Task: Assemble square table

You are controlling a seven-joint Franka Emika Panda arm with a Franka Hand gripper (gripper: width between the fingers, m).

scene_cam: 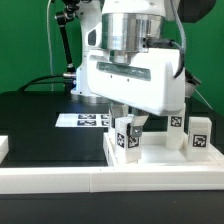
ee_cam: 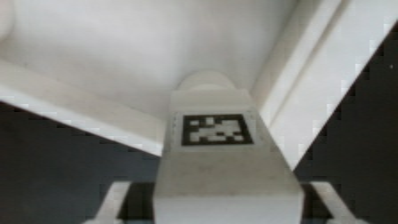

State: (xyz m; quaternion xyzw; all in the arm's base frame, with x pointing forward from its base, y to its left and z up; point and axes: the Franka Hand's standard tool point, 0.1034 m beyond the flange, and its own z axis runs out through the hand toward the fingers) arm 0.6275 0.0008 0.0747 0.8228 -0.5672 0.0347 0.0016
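Square table parts occupy the near edge of the black work surface (scene_cam: 40, 120) in the exterior view. Nearest the camera runs a long white rail (scene_cam: 110, 180) across the front. Just behind it lies the white tabletop (scene_cam: 160, 150), a tray-like piece with a raised rim, on the exterior view's right half. A tagged white leg (scene_cam: 127, 135) stands roughly upright over the tabletop's near corner toward the exterior view's left, directly under the gripper (scene_cam: 130, 118). The pale grey fingers sit on either side of this leg's upper part, pinching it between them. Two more tagged legs stand on the far right of the tabletop, one (scene_cam: 177, 128) close to the gripper housing and one (scene_cam: 199, 133) beside it toward the exterior view's right. Whether the held leg's lower end touches the tabletop cannot be told.

Farther back, the marker board (scene_cam: 85, 120) lies flat on the work surface, partly hidden by the arm. Beyond it, black cables and a stand rise against a green backdrop (scene_cam: 25, 40).

The wrist view shows the held leg (ee_cam: 217, 140) with its tag facing the camera, flanked by the pale fingertips (ee_cam: 114, 200), with the tabletop's rim (ee_cam: 294, 70) and inner floor behind it.
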